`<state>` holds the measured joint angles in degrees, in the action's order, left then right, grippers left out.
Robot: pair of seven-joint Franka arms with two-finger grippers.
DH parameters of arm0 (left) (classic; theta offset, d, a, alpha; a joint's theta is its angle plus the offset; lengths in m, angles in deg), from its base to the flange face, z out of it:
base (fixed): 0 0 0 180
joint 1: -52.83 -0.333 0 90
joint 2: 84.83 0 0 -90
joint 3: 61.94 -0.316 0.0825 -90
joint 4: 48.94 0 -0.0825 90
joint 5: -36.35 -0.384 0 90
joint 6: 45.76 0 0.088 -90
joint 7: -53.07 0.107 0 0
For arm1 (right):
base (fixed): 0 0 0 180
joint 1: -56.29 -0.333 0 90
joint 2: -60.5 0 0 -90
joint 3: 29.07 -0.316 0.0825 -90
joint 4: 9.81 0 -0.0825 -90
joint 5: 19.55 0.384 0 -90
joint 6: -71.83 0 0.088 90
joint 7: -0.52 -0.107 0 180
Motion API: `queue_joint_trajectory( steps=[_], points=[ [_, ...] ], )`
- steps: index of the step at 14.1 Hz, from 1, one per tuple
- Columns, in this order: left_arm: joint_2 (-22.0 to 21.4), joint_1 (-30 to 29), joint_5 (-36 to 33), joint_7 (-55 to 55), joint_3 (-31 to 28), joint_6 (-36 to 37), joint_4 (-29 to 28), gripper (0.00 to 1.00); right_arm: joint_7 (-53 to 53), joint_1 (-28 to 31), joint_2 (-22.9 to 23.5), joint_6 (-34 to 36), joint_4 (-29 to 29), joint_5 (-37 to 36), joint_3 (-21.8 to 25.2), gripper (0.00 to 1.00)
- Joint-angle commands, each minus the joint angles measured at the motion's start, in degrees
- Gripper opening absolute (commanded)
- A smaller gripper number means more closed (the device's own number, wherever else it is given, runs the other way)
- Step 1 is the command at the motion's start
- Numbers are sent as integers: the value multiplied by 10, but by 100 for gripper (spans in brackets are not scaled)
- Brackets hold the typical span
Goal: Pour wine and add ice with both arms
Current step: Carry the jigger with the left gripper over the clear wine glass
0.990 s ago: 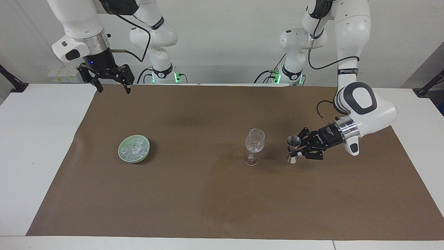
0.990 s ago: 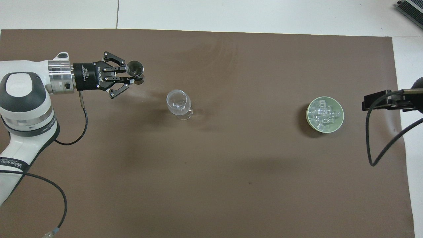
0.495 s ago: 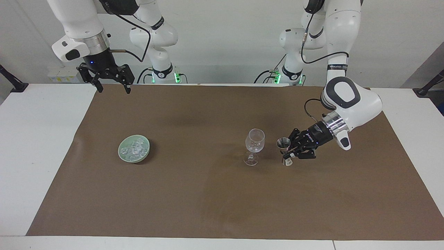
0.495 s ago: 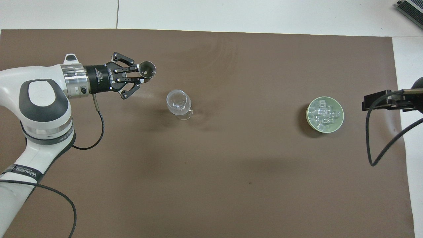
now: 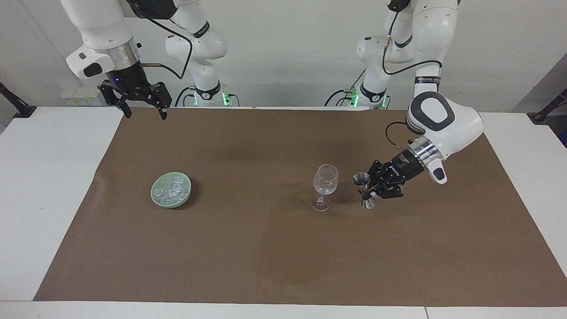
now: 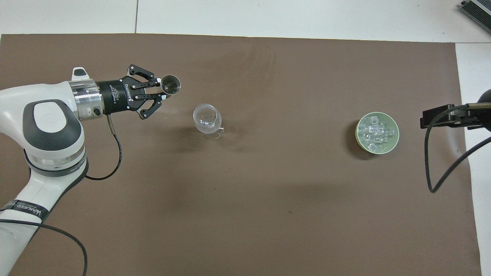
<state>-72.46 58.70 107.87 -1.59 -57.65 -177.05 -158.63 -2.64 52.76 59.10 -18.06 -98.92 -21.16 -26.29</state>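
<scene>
My left gripper (image 5: pixel 371 191) is shut on a small metal jigger (image 5: pixel 363 189), held nearly upright and well above the brown mat, just beside the stemmed wine glass (image 5: pixel 325 180) toward the left arm's end. The overhead view shows the jigger's open cup (image 6: pixel 170 84), the left gripper (image 6: pixel 161 90) and the glass (image 6: pixel 207 118) apart from each other. The ice (image 5: pixel 172 188) is a heap of clear cubes in a pale green dish (image 5: pixel 158 197) toward the right arm's end; the ice (image 6: pixel 375 131) and dish (image 6: pixel 395 134) show overhead too. My right gripper (image 5: pixel 141 108) waits open and empty, high over the mat's corner.
A brown mat (image 5: pixel 283 248) covers most of the white table (image 5: pixel 44 177). Only a dark part of the right gripper (image 6: pixel 441 116) and its black cable (image 6: pixel 427 168) show at the overhead view's edge, beside the dish.
My left gripper has carried the jigger closer to the wine glass and the left arm has reached out slightly. The right arm, glass and dish have not moved.
</scene>
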Motion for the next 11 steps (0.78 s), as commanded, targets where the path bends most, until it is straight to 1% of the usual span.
queue_joint_trajectory(
  steps=[1, 4, 11],
  points=[
    [-30, 19, 6, 10, -7, -36, -32, 0, -9, -3, -12, 5, -12, 4, 2, 100],
    [-45, 36, 7, 17, -7, -80, -59, 0, -9, -3, -12, 5, -12, 4, 2, 100],
    [-84, 62, 8, 16, -5, -122, -101, 0, -9, -3, -12, 5, -12, 4, 2, 100]
  ],
)
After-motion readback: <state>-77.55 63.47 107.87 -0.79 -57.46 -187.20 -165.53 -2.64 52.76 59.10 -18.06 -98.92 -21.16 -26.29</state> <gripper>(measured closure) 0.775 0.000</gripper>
